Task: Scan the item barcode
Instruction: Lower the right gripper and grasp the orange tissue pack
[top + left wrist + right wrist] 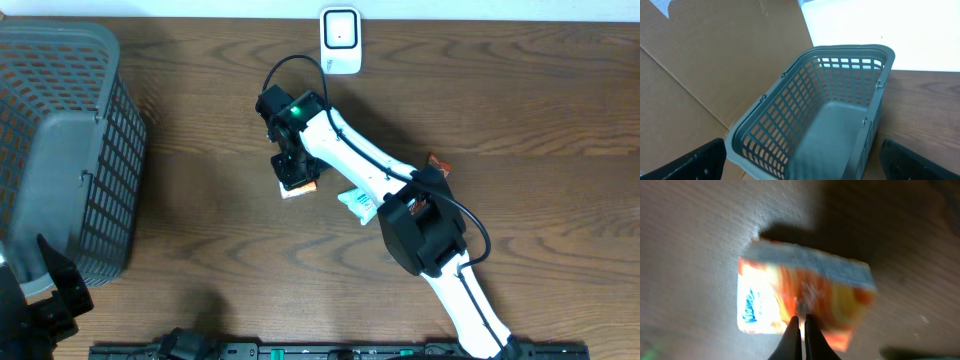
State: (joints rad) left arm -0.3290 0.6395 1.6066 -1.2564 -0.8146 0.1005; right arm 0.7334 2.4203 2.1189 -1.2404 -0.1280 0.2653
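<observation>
Orange-and-white packet (805,302) flat on the tabletop (695,235), directly under the right gripper (801,322). Fingers of that gripper pressed together, nothing visible between them. Tips at the packet's near edge, touching it or just above; cannot tell which from the blurred wrist view. No barcode to be seen on the upturned face.

Judged as the pick-up step: item reached, not yet gripped or lifted. Next move probably calls for parting the fingers, closing on an edge of the packet and lifting. After that, carrying it to the white scanner (340,40), well beyond the right gripper toward the far edge, and turning the barcode side to its window.

Just beside the right gripper, back along its own arm: a second packet, pale turquoise, partly under the arm. Well apart on the other side, a grey mesh basket (70,150), with the left gripper (805,165) spread wide just before it, holding nothing.

Brown wood-grain tabletop, matt. Past the basket in the left wrist view, brown cardboard (715,60) and a pale wall.
</observation>
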